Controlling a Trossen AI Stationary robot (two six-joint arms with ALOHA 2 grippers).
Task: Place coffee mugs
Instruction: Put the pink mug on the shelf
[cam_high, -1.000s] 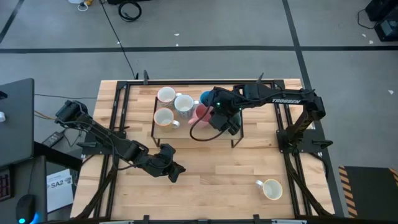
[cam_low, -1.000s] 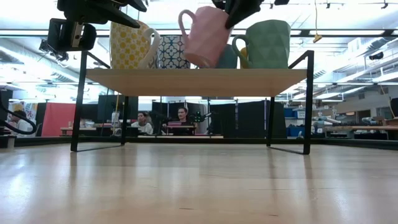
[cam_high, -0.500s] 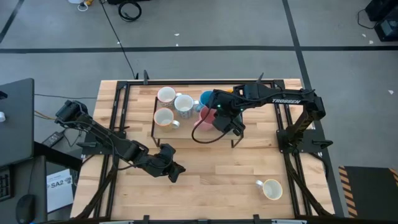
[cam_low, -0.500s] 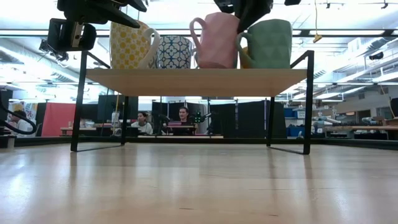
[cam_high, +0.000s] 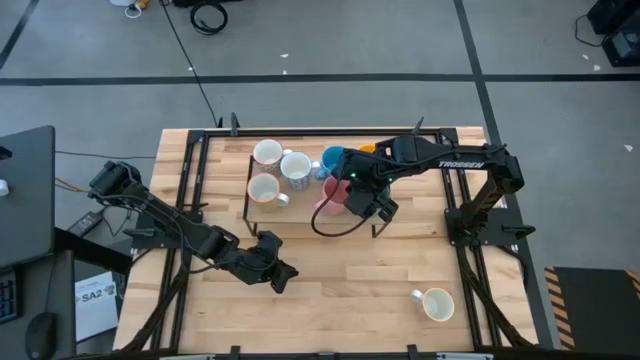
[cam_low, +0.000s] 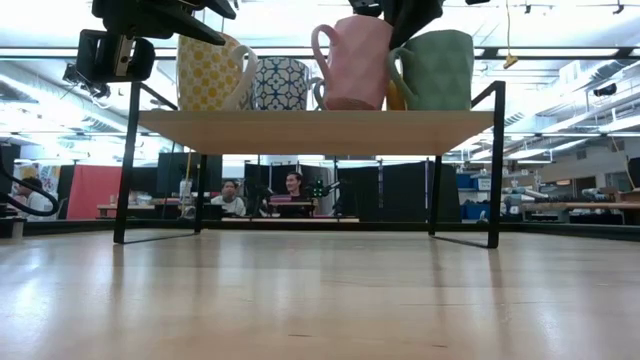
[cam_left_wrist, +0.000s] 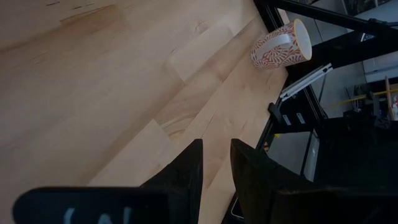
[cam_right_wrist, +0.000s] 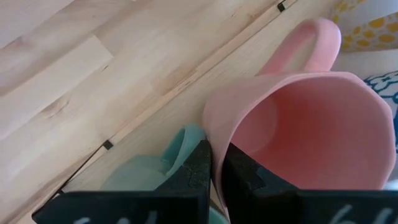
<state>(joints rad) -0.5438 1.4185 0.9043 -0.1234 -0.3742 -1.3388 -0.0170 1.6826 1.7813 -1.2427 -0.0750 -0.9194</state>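
1. Near edge of the worktop (cam_high: 330, 270): the left gripper (cam_high: 281, 275) waits low, fingers part open and empty; one patterned mug (cam_high: 436, 303) lies unplaced.
2. On the shelf (cam_low: 315, 118): the right gripper (cam_high: 352, 190) pinches the pink mug (cam_low: 355, 62) by its rim, setting it down beside the green mug (cam_low: 433, 70); release and a straight lift should follow.
3. A second ago the pink mug hung tilted above the shelf; it now stands upright.

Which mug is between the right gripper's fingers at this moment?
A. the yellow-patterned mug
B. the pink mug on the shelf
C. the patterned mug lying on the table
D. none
B: in the right wrist view the right gripper has its fingers pinching the rim of the pink mug, one finger inside and one outside.
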